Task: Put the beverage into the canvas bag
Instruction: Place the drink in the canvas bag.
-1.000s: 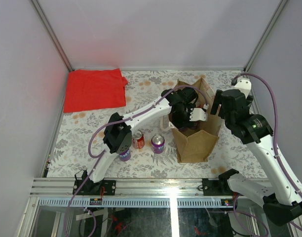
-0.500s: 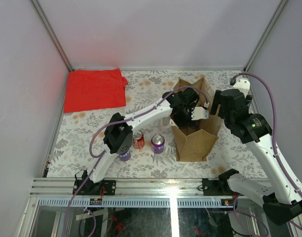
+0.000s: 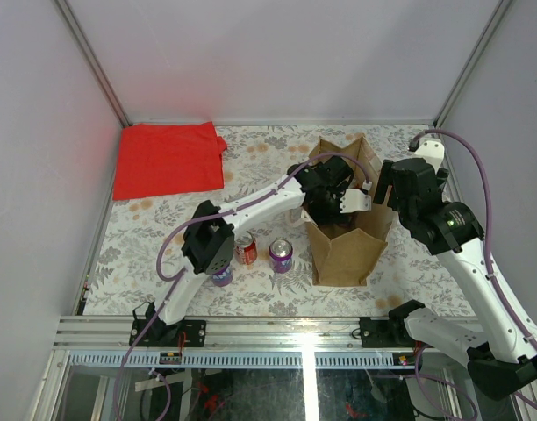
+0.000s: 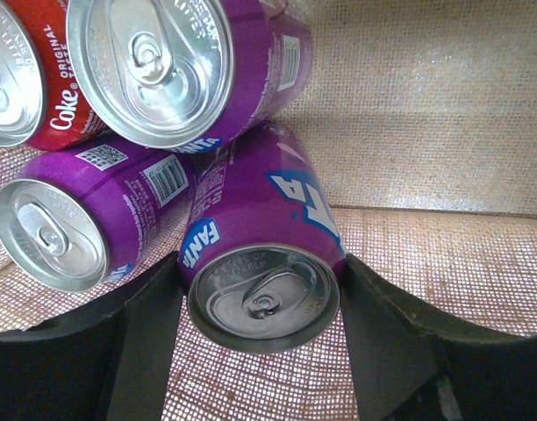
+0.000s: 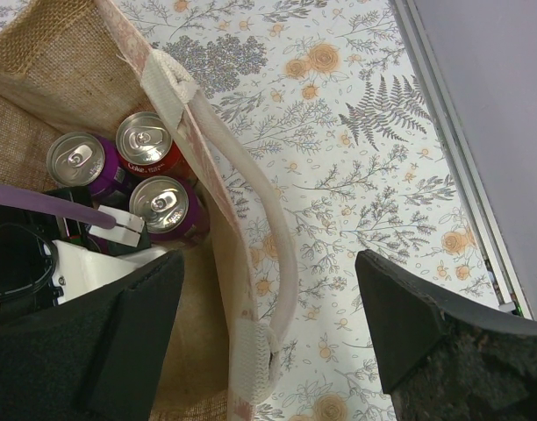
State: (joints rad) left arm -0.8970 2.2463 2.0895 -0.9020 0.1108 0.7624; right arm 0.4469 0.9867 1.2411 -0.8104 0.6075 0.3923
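Note:
The tan canvas bag (image 3: 343, 254) stands open at centre right. My left gripper (image 3: 334, 203) reaches down inside it. In the left wrist view the left gripper (image 4: 261, 303) is shut on a purple Fanta can (image 4: 261, 254) near its top, just above the woven bag floor (image 4: 444, 263). Two more purple cans (image 4: 189, 70) (image 4: 84, 219) and a red Coke can (image 4: 40, 105) lie beside it. My right gripper (image 3: 387, 189) is open, its jaws straddling the bag's right wall and cream handle (image 5: 268, 254) without touching them.
A red can (image 3: 245, 250) and a purple can (image 3: 281, 255) stand on the floral tablecloth left of the bag. Another purple can (image 3: 221, 276) sits partly under the left arm. A flat red cloth (image 3: 168, 158) lies at the back left.
My left gripper has shifted slightly towards the back inside the bag. The right arm has not visibly moved.

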